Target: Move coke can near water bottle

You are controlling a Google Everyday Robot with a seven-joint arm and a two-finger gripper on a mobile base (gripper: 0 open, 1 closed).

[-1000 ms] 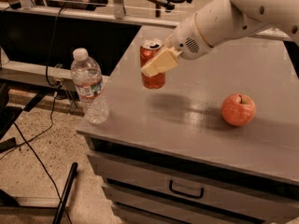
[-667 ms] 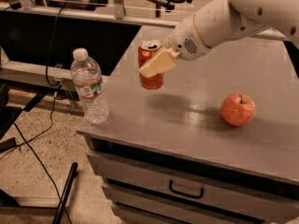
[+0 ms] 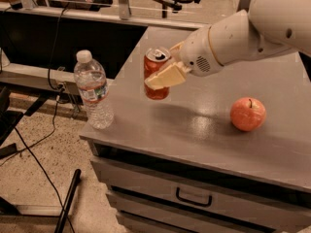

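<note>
The gripper [image 3: 160, 68] has its fingers [image 3: 167, 76] clamped on the coke can [image 3: 151, 64], which stands upright between them over the grey cabinet top [image 3: 194, 130]. Beyond the fingertips, near but apart, the water bottle [image 3: 93, 93] stands at the corner. On the wrist side, an apple [image 3: 248, 114] lies well apart.

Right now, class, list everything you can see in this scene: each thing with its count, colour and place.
coke can: one, red with silver top, held in the claw above the cabinet top
water bottle: one, clear with white cap, upright on the cabinet's front left corner
apple: one, red-orange, on the cabinet top to the right
cabinet: one, grey, drawers below
cables: several, black, on the floor at left
arm: one, white, reaching in from upper right
claw: one, cream, closed around the coke can
</note>
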